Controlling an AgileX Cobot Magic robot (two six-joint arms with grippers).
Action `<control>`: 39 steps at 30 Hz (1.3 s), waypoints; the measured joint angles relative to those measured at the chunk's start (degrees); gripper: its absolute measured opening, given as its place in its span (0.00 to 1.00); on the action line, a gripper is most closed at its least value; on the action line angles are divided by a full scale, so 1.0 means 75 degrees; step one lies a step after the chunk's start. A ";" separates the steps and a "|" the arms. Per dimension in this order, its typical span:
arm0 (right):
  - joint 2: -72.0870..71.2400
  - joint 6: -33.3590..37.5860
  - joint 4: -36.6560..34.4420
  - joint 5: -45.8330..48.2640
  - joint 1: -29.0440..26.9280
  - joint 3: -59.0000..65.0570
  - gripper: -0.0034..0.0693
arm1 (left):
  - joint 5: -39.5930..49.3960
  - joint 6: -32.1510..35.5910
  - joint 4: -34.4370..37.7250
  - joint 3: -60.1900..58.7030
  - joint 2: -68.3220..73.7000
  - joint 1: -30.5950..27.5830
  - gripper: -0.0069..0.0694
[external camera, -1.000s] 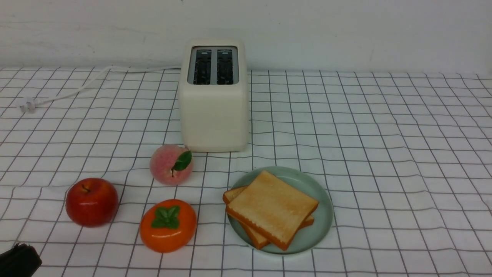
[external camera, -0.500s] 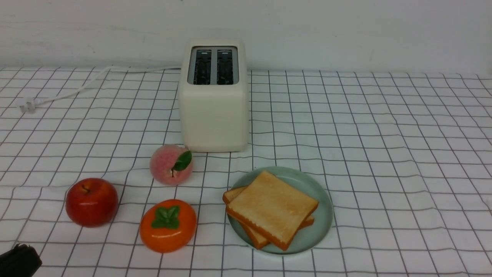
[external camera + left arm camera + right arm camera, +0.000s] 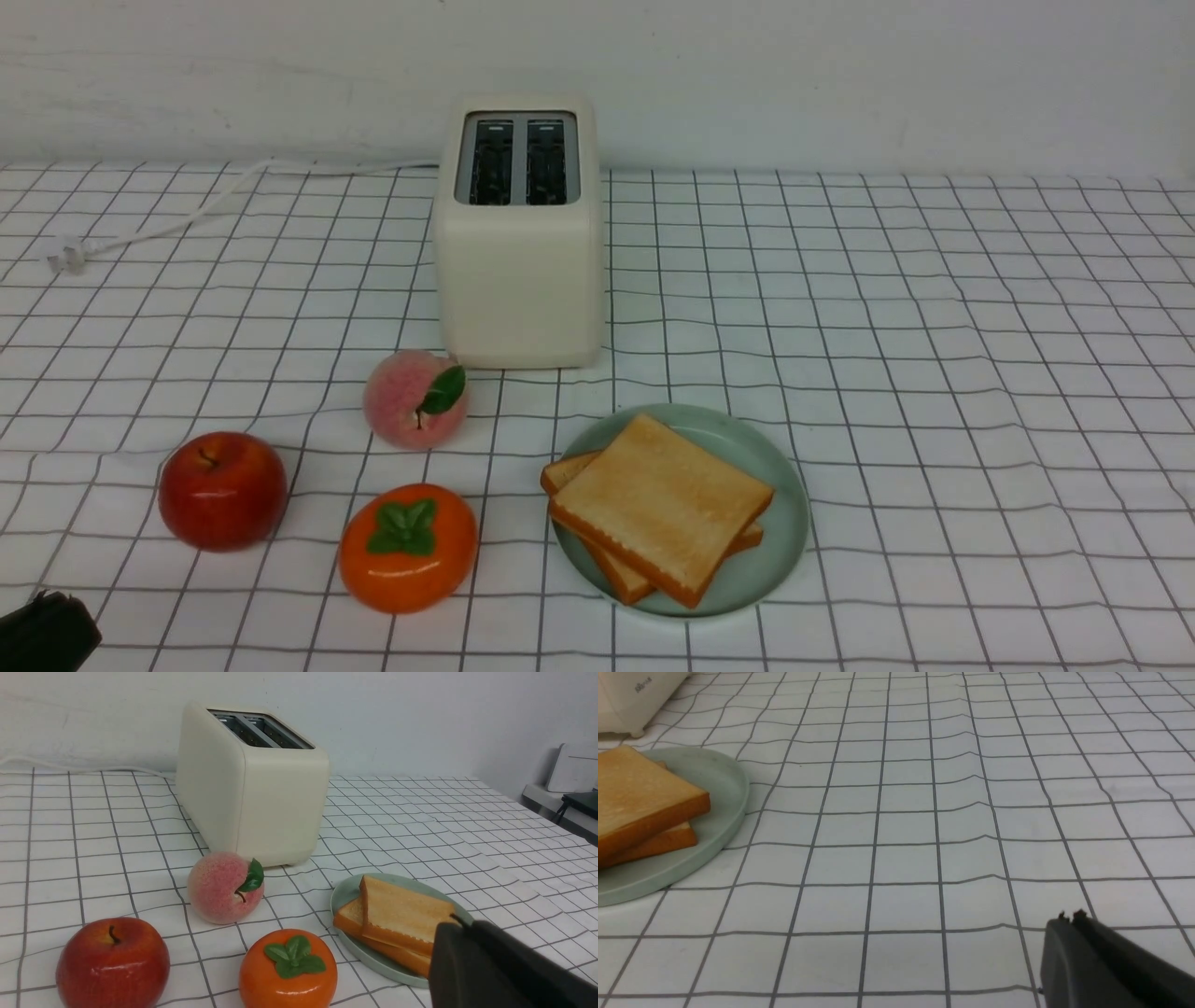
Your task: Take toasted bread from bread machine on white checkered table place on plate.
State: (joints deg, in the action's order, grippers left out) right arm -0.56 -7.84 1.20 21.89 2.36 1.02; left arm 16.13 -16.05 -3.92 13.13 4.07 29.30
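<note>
Both toast slices (image 3: 661,504) lie stacked on the plate (image 3: 789,523), toaster (image 3: 519,271) slots empty; left gripper (image 3: 460,921) and right gripper (image 3: 1069,915) both pressed together, holding nothing, raised near the worktop (image 3: 934,373) front edge. Risk, as I judge it: upper slice overhangs the lower, so a careless left-arm sweep could knock it off; peach (image 3: 415,399), apple (image 3: 222,489) and persimmon (image 3: 407,546) crowd the left, could roll if nudged. Right half of the worktop is open; toaster sits near the back wall.

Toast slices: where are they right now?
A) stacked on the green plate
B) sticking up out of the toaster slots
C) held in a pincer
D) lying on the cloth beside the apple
A: both toast slices lie stacked on the plate, and the toaster slots look empty.
</note>
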 joint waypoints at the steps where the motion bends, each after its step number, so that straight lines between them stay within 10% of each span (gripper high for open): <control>1: 0.0000 0.0000 0.0000 0.0000 0.0000 0.0000 0.03 | 0.0000 0.0000 0.0000 0.0000 0.0000 0.0000 0.11; 11: 0.0000 0.0000 0.0000 0.0000 0.0000 0.0000 0.04 | -0.0497 0.0000 0.0057 -0.0529 0.0000 -0.0136 0.11; 23: 0.0000 0.0000 0.0000 0.0000 0.0000 0.0000 0.05 | -0.1527 0.0235 0.1174 -0.1785 -0.0553 -0.3323 0.07; 39: 0.0000 0.0000 0.0007 0.0008 0.0000 0.0000 0.08 | 0.0832 0.0930 0.1146 -0.1974 -0.0621 -0.4139 0.07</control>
State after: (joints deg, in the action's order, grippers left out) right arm -0.56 -7.84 1.25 21.96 2.36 1.02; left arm 22.37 -9.08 4.68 -1.67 -0.59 -1.74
